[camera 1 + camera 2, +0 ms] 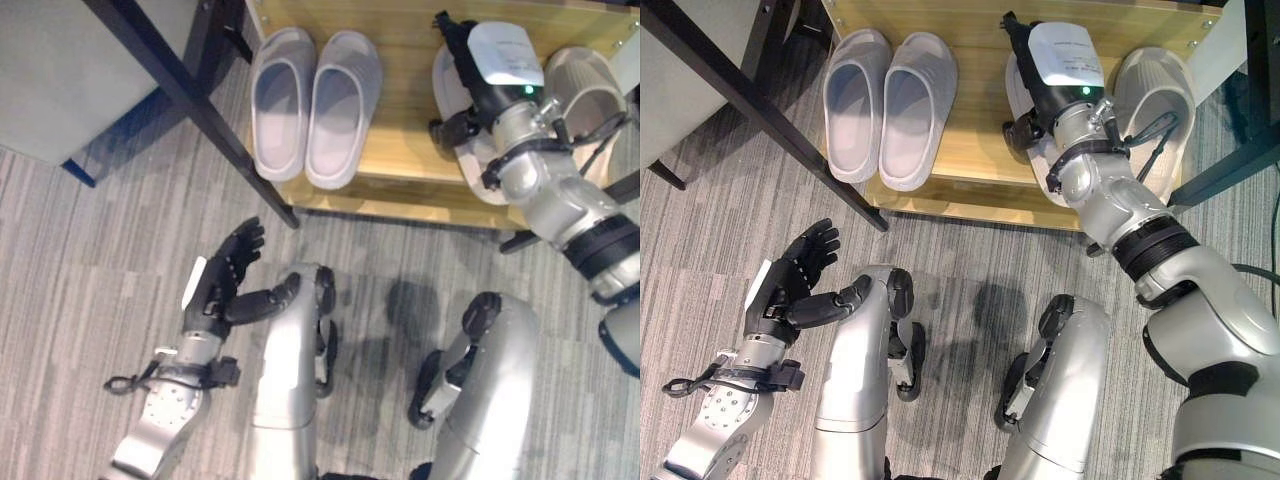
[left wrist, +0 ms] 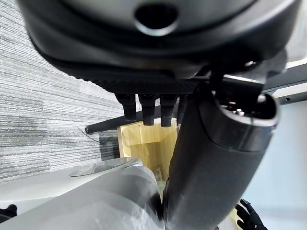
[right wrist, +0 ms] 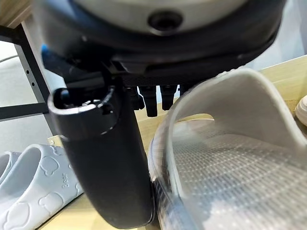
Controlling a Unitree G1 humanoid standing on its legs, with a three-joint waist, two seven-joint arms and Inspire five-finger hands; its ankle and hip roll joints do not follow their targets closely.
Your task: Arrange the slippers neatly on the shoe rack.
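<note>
A pair of light grey slippers (image 1: pixel 280 100) (image 1: pixel 342 105) lies side by side on the left of the wooden shoe rack (image 1: pixel 400 100). On the rack's right lies a whitish slipper (image 1: pixel 442 85) under my right hand (image 1: pixel 465 60). The fingers point toward the back left. The thumb (image 3: pixel 105 163) lies along the slipper's (image 3: pixel 225 158) side. A second beige slipper (image 1: pixel 590 85) sits just to its right, tilted. My left hand (image 1: pixel 225 275) hovers over the carpet in front of the rack, open and holding nothing.
A dark slanted frame leg (image 1: pixel 190 95) crosses in front of the rack's left corner, with a grey panel (image 1: pixel 60 70) behind it. Another dark bar (image 1: pixel 1230 160) borders the rack on the right. Striped grey carpet (image 1: pixel 80 260) lies before the rack.
</note>
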